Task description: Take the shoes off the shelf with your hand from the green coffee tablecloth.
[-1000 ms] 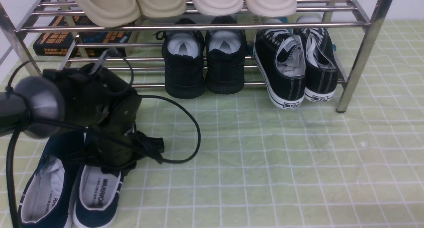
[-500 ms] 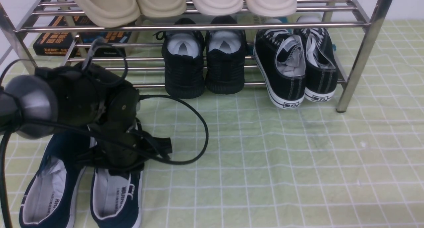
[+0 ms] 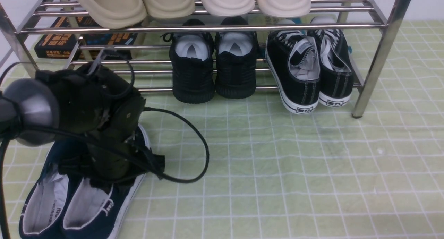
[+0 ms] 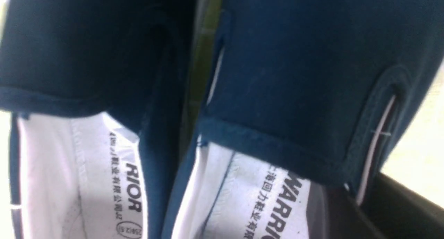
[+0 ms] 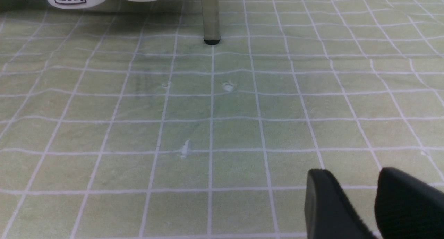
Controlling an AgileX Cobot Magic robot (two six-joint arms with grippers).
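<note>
Because the left arm's body hides its own jaws in the front view and the left wrist view shows only navy canvas and white insoles close up, I cannot tell whether the left jaws are apart or still pinching fabric; the left gripper [image 3: 114, 166] sits low over the outer edge of the right-hand shoe, right above its opening. The pair lies side by side on the green coffee tablecloth [image 3: 277, 169], in front of the shelf [image 3: 381, 51] and clear of its bars, so the step in hand looks like letting go and backing away. To do that well, the jaws should part fully before any lift, otherwise the soft collar may drag and tip one shoe onto the other. A straight rise, then a retreat, would keep the looping cable [image 3: 194, 145] from sweeping the toes. The right gripper [image 5: 374, 201] hovers over bare cloth near the shelf's leg, its fingers slightly apart and holding nothing. The all-black knit shoes [image 3: 215, 69] and the black lace-up sneakers [image 3: 308, 72] stay on the lower tier, well apart from this.
</note>
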